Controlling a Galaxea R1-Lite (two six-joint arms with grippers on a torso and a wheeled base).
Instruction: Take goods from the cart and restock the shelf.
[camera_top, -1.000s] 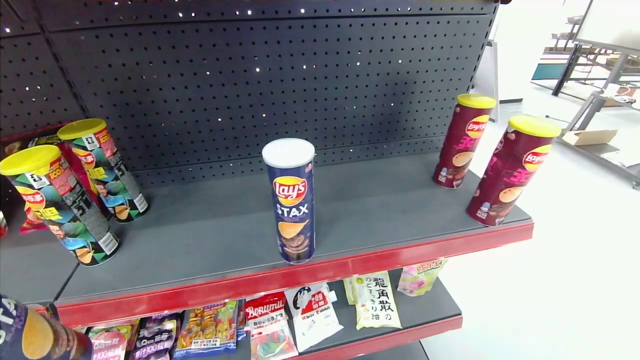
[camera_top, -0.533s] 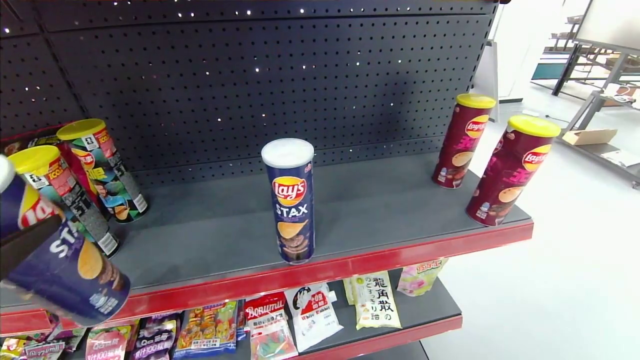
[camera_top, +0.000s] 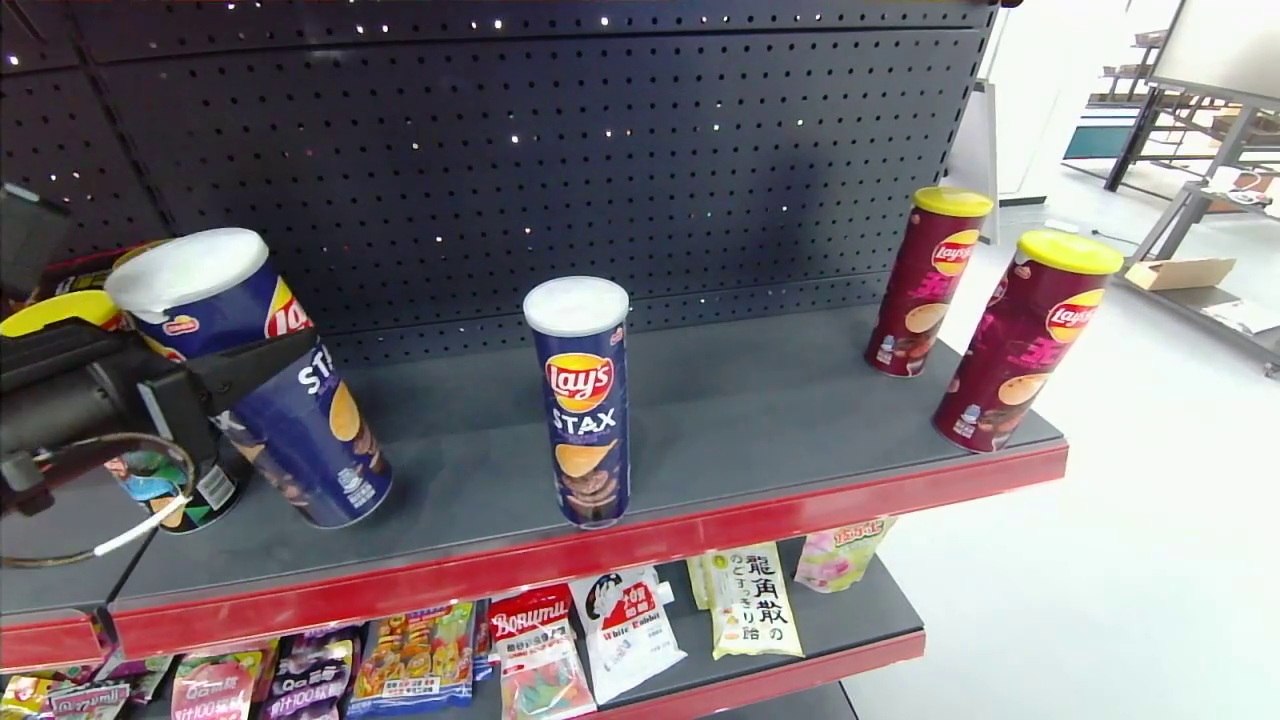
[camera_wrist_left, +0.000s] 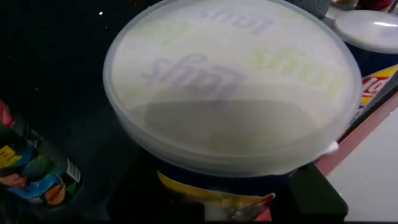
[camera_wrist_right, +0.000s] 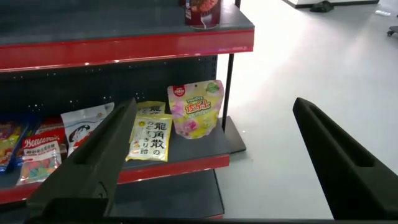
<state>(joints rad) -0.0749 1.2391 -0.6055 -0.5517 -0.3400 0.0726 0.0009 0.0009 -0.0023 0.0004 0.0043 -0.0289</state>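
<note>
Left end effector (camera_top: 235, 375) sat level at the left edge, pinching the tilted blue can (camera_top: 300, 440) — base low at the shelf (camera_top: 700, 430), left of the upright blue can (camera_top: 585, 400). Right end effector (camera_wrist_right: 214, 107) — fingers spread wide, facing the lower shelf (camera_wrist_right: 186, 165).

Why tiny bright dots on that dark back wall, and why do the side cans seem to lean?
Head view: the dots look like light through the pegboard holes; the nearer maroon can tilts outward, the middle blue can stands straight, probably lens distortion. Left wrist view: lettering shows through the held blue can's lid.
</note>
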